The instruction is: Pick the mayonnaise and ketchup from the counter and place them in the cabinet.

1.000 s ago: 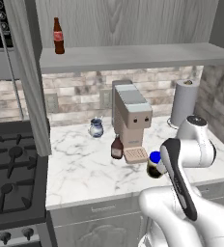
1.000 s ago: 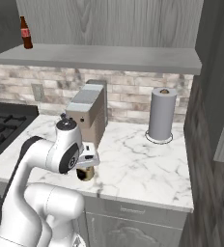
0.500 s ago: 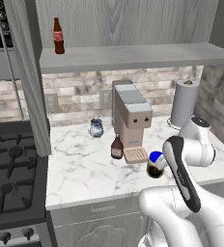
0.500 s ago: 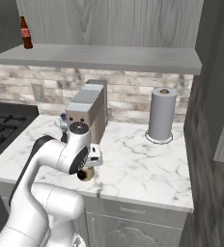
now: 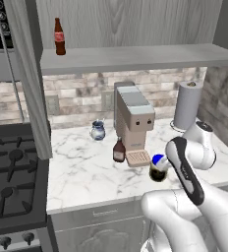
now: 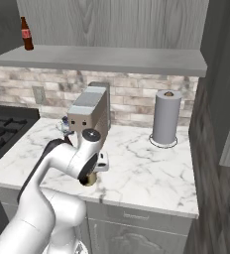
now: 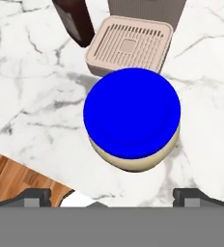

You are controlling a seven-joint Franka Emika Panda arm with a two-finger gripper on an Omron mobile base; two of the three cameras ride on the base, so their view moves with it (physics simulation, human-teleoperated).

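Mayo (image 7: 132, 116) sits mid-frame in my hand view: one round jar, glossy blue lid, cream body, on veined white marble counter (image 7: 32, 91). Gripper (image 7: 111, 197) is spread wide, fingertips (image 7: 36, 197) at the bottom corners, gripping nothing. One dark ketchup (image 5: 119, 150) stands centre of the left view, beside one boxy beige coffee machine (image 5: 134, 120). Cabinet (image 5: 135, 56) shelf along the top holds one slim bottle (image 5: 60, 37).

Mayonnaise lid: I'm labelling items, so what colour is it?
Bright blue, over a cream jar body; the mayonnaise shows best in the hand view.
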